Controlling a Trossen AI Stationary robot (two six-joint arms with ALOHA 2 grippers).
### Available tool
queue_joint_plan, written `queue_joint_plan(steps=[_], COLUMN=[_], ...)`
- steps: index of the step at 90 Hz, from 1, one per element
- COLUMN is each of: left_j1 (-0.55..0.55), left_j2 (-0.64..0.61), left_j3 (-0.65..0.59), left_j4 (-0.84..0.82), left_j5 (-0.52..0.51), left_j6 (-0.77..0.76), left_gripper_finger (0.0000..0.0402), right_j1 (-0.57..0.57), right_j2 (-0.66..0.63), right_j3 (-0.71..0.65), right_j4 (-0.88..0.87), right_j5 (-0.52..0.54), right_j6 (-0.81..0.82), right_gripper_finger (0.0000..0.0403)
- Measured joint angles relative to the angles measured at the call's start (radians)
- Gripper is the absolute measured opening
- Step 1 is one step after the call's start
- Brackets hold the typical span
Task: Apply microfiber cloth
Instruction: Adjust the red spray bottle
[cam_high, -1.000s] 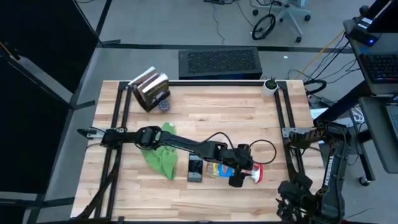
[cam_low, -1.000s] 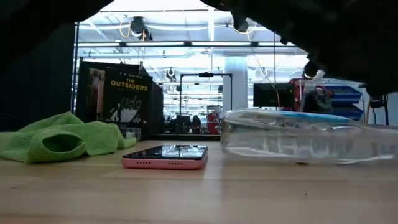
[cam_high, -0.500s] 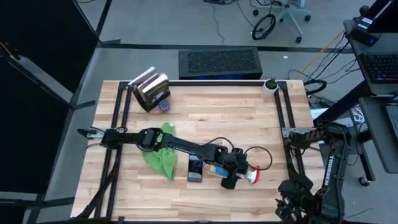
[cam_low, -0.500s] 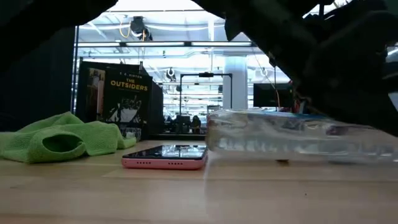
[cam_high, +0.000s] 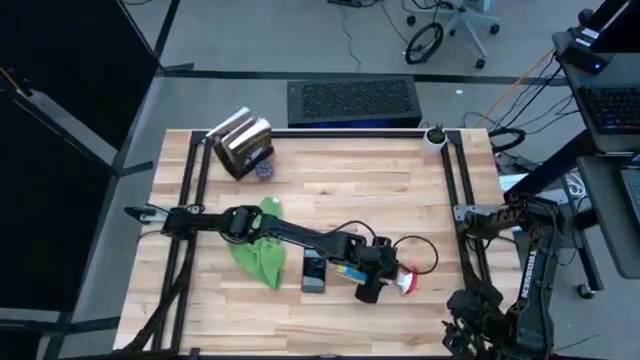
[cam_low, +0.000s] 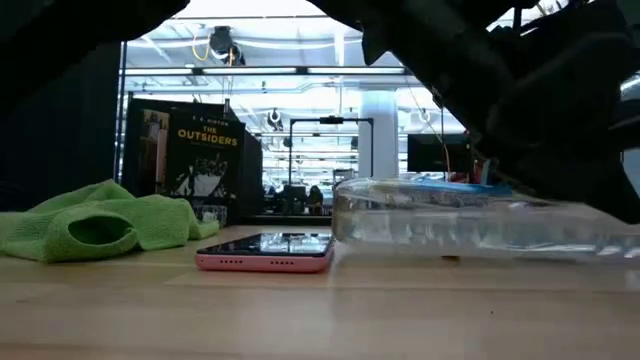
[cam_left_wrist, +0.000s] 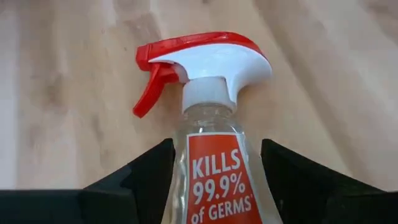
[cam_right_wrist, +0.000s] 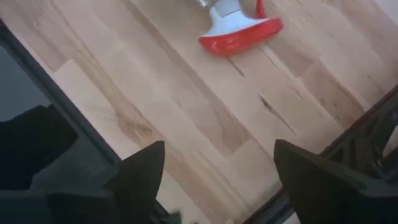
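The bright green microfiber cloth (cam_high: 258, 250) lies crumpled on the table left of centre, under my left arm, and also shows in the low view (cam_low: 95, 228). Beside it lies a phone (cam_high: 314, 271) with a pink edge (cam_low: 265, 262), flat and screen up. To the phone's right a clear spray bottle (cam_high: 352, 272) with a red trigger head (cam_left_wrist: 186, 53) lies on its side. My left gripper (cam_high: 383, 278) is shut on it. My right gripper (cam_right_wrist: 217, 180) waits open by the table's near right corner with nothing between its fingers. My left gripper pinches the spray bottle's clear body just below the shoulder (cam_left_wrist: 184, 186), one finger (cam_left_wrist: 146, 171) on each side. The fingers slant down from above onto the bottle, whose head points toward the right edge. The bottle lies on its side, low at the tabletop.
A book (cam_high: 243, 145) stands at the far left corner, cover readable in the low view (cam_low: 200, 150). A small white pot (cam_high: 434, 136) sits at the far right corner. Black frame rails (cam_high: 455, 200) run along both sides. Bare wood lies across the far middle.
My left gripper has come down and a little toward the table's left and near edge with the spray bottle. The bottle has shifted leftward, closer to the phone, and has stayed on its side. The cloth and phone have not moved.
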Motion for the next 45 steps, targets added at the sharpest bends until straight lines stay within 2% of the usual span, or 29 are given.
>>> queue_joint_plan(steps=[16,30,45], left_j1=[-0.009,-0.015,-0.009], left_j2=[0.004,0.005,0.018], left_j3=[0.025,0.029,0.025], left_j4=[-0.055,-0.093,-0.103], left_j5=[-0.009,-0.010,-0.010], left_j6=[-0.046,-0.022,0.000], left_gripper_finger=[0.0262,0.0298,0.0299], right_j1=[0.000,0.000,0.000], right_j2=[0.000,0.000,0.000], right_j3=[0.000,0.000,0.000], right_j4=[0.000,0.000,0.000], right_j5=[0.000,0.001,0.002], right_j6=[-0.025,-0.027,-0.027], right_gripper_finger=[0.0286,0.0286,0.0286])
